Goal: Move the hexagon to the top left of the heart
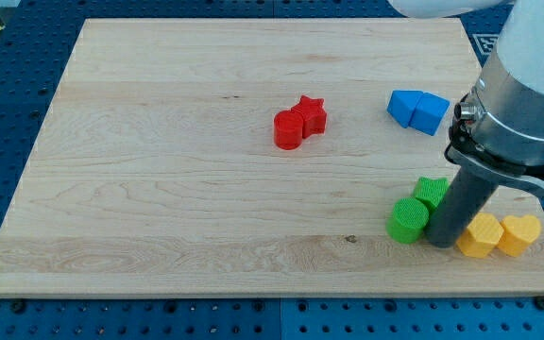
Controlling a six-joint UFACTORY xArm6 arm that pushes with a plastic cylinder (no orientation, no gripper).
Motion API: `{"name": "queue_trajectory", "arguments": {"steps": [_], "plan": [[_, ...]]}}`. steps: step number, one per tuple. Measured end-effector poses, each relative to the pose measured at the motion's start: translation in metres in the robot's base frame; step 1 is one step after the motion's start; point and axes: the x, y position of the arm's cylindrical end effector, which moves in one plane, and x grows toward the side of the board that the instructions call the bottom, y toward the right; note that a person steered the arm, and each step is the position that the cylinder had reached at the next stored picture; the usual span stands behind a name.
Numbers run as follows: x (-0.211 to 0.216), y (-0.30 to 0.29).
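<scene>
The yellow hexagon (481, 235) lies near the board's bottom right corner. The yellow heart (520, 234) sits right beside it on the view's right, and the two touch. My tip (443, 243) rests on the board just left of the hexagon, between it and a green cylinder (408, 220). The tip is close to both or touching them. The rod hides part of the hexagon's left side.
A green star-like block (432, 192) sits just above the green cylinder, behind the rod. Two blue blocks (417, 110) lie at the upper right. A red cylinder (289, 130) and a red star (313, 114) touch near the middle. The board's bottom edge (272, 291) is close.
</scene>
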Motion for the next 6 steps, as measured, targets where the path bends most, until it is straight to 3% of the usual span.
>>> {"name": "queue_trajectory", "arguments": {"steps": [1, 4, 6], "plan": [[0.026, 0.014], [-0.012, 0.026], [-0.028, -0.014]]}}
